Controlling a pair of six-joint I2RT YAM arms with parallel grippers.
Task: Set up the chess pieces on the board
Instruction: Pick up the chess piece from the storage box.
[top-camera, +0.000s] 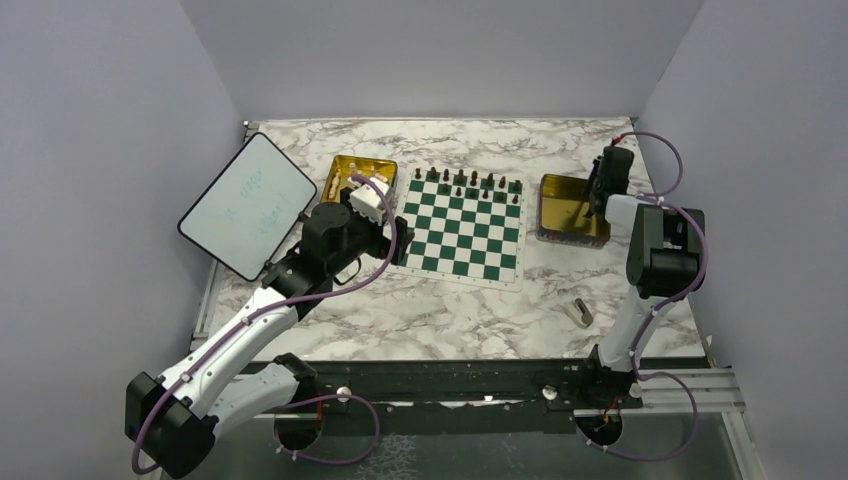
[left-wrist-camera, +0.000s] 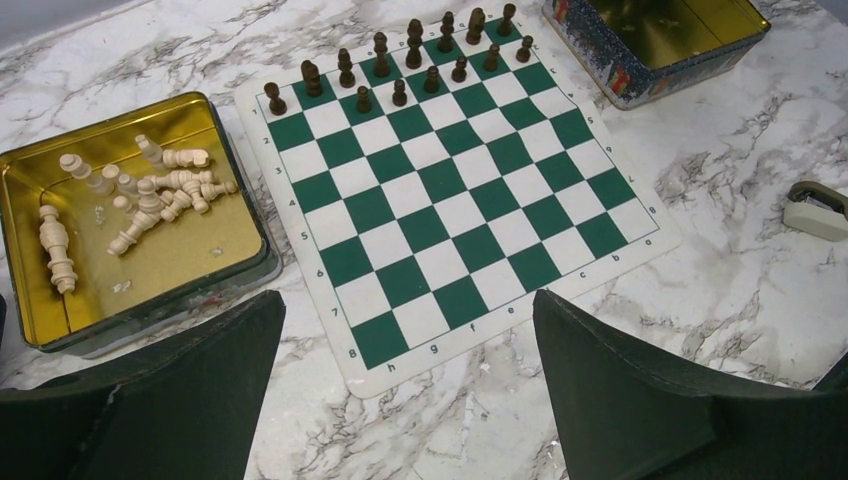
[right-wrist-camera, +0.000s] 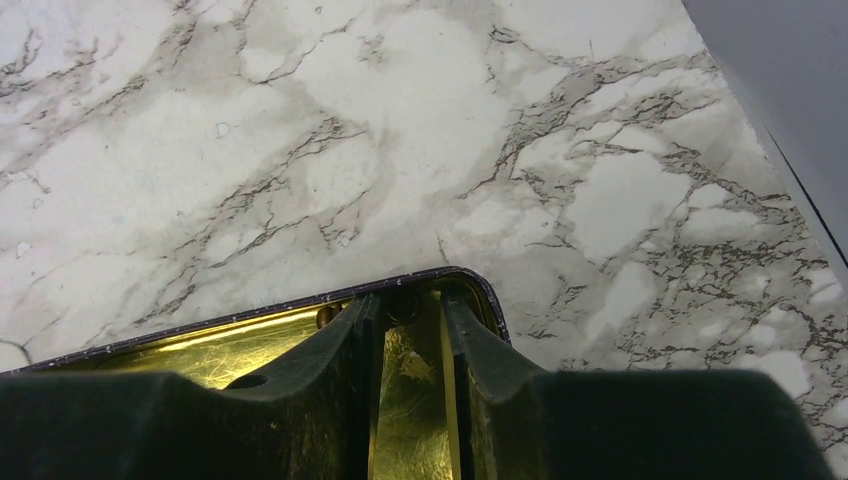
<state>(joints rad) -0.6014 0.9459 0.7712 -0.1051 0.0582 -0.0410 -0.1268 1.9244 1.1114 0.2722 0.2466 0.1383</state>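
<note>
The green and white board (top-camera: 465, 225) (left-wrist-camera: 450, 190) lies mid-table. Dark chess pieces (top-camera: 467, 182) (left-wrist-camera: 400, 60) fill its farthest row and most of the next. Cream chess pieces (left-wrist-camera: 140, 195) lie jumbled in the gold tray (top-camera: 345, 168) (left-wrist-camera: 190, 260) left of the board. My left gripper (top-camera: 398, 238) (left-wrist-camera: 410, 400) hovers open over the marble at the board's near left corner, holding nothing. My right gripper (top-camera: 597, 195) (right-wrist-camera: 412, 310) reaches down into the far corner of the right gold tray (top-camera: 560, 215) (right-wrist-camera: 220, 345). Its jaws are narrowly apart around a dark piece (right-wrist-camera: 403, 303), with a gap on the right side. Another dark piece (right-wrist-camera: 325, 316) lies just left of the fingers.
A rounded white tablet (top-camera: 247, 205) leans at the left wall. A small grey-beige block (top-camera: 580, 312) (left-wrist-camera: 815, 210) lies on the marble near the right arm's base. The table is walled on three sides, and the right wall (right-wrist-camera: 780, 80) stands close to the tray.
</note>
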